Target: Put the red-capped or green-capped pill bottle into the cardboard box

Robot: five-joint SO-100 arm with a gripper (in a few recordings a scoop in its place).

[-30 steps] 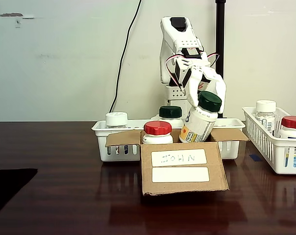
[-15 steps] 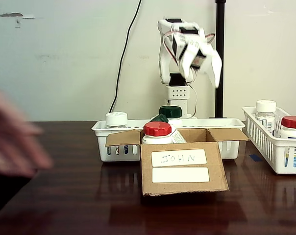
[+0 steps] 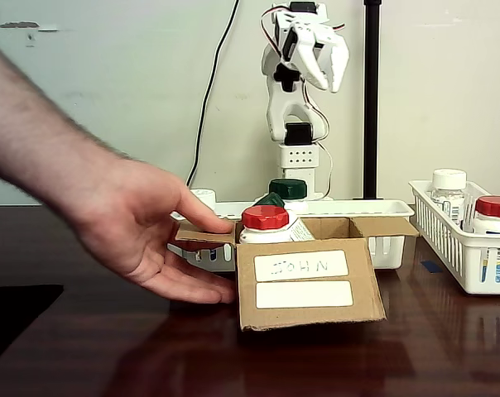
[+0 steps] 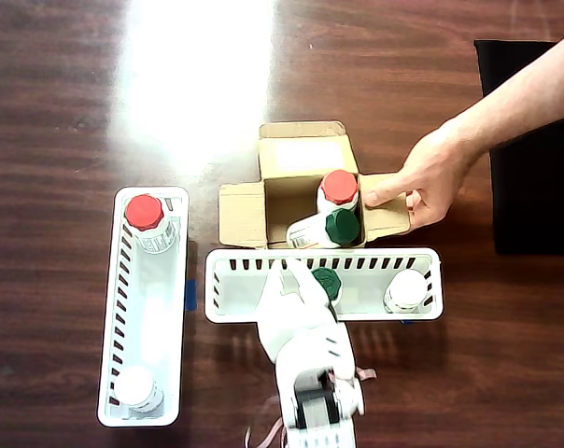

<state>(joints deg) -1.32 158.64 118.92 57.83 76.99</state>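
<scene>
Green-capped pill bottle (image 4: 324, 229) lying tilted in cardboard box (image 3: 308, 285); gripper (image 3: 316, 50) raised, fingers apart (empty). Risk: person's hand (image 3: 146, 227) on flap jostling box.

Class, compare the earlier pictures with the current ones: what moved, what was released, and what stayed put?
The pincer let go of the green-capped pill bottle, which now lies tilted in the cardboard box beside a red-capped bottle. The arm lifted up and back. A person's hand came in from the left and touches the box flap. The baskets and their bottles stayed.
</scene>
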